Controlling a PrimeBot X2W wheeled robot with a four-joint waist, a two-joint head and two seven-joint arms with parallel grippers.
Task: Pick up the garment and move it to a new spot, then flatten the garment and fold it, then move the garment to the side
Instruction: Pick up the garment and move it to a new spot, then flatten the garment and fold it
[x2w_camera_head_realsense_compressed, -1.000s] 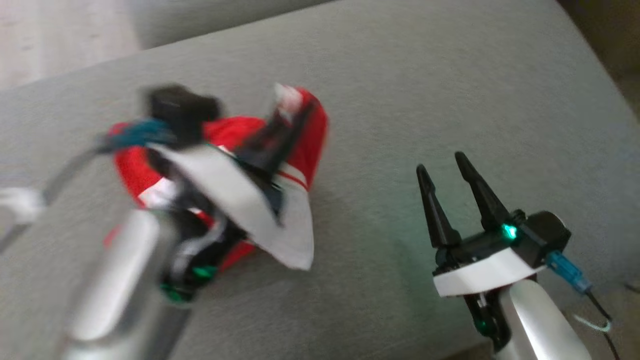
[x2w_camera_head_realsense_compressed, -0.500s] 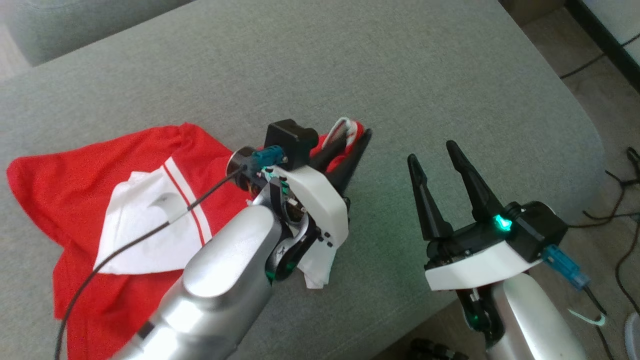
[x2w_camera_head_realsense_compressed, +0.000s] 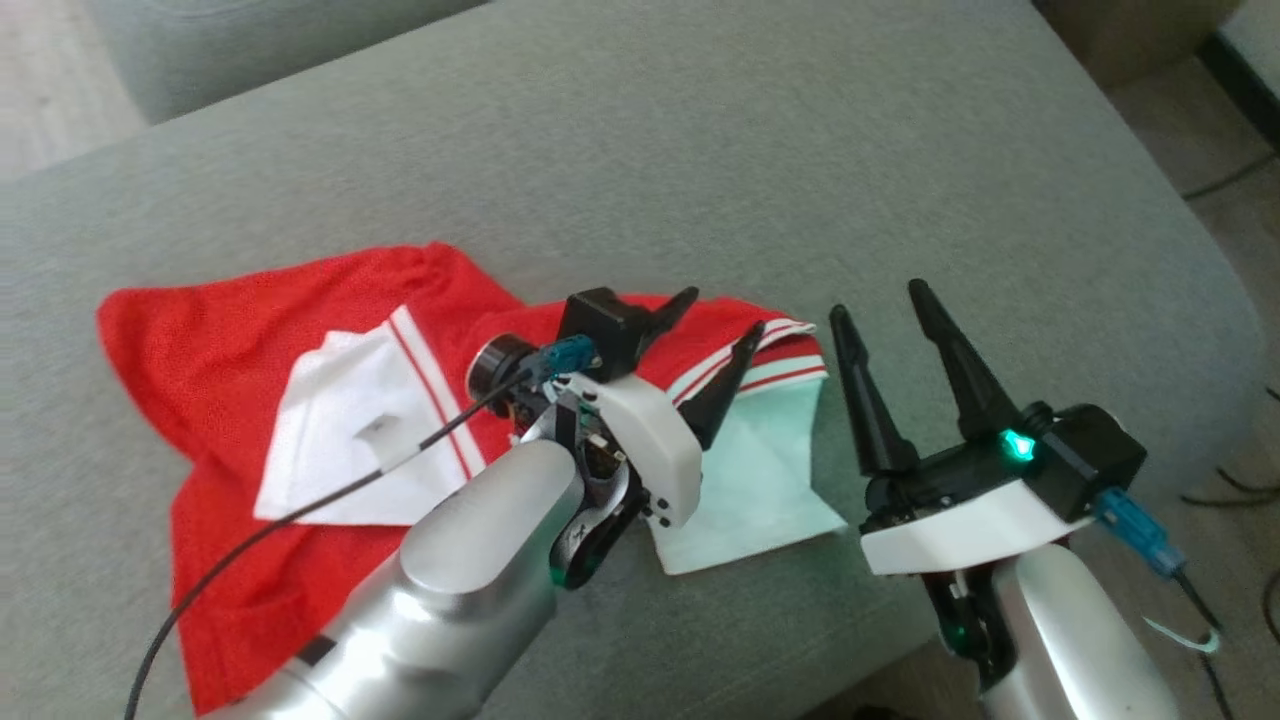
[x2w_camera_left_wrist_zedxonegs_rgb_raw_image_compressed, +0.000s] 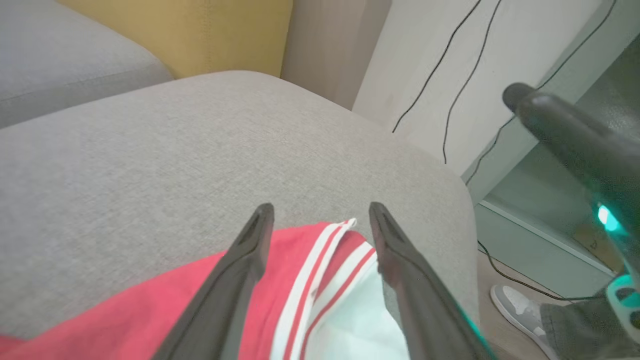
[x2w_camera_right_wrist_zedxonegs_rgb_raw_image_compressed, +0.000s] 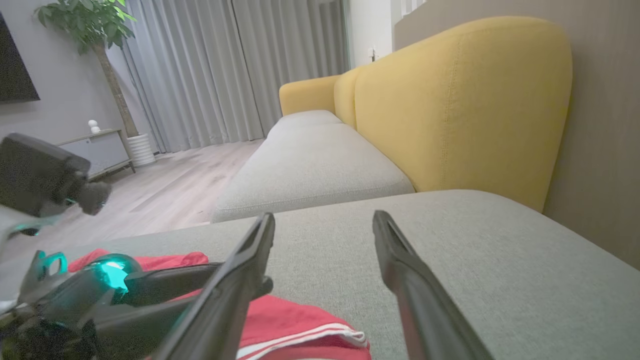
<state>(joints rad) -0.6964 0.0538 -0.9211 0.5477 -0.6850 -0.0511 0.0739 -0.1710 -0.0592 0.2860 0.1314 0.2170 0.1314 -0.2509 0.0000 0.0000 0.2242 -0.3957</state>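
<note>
Your red-and-white garment (x2w_camera_head_realsense_compressed: 230, 340) lies rumpled on the near left part of the grey cushion (x2w_camera_head_realsense_compressed: 700, 150), its striped hem (x2w_camera_head_realsense_compressed: 790, 355) reaching right. Your left gripper (x2w_camera_head_realsense_compressed: 723, 311) is over that hem with fingers spread and nothing pinched; you cannot tell whether the tips touch the cloth. Your right gripper (x2w_camera_head_realsense_compressed: 878, 300) is just right of the hem, near the cushion's near edge, fingers spread and empty.
</note>
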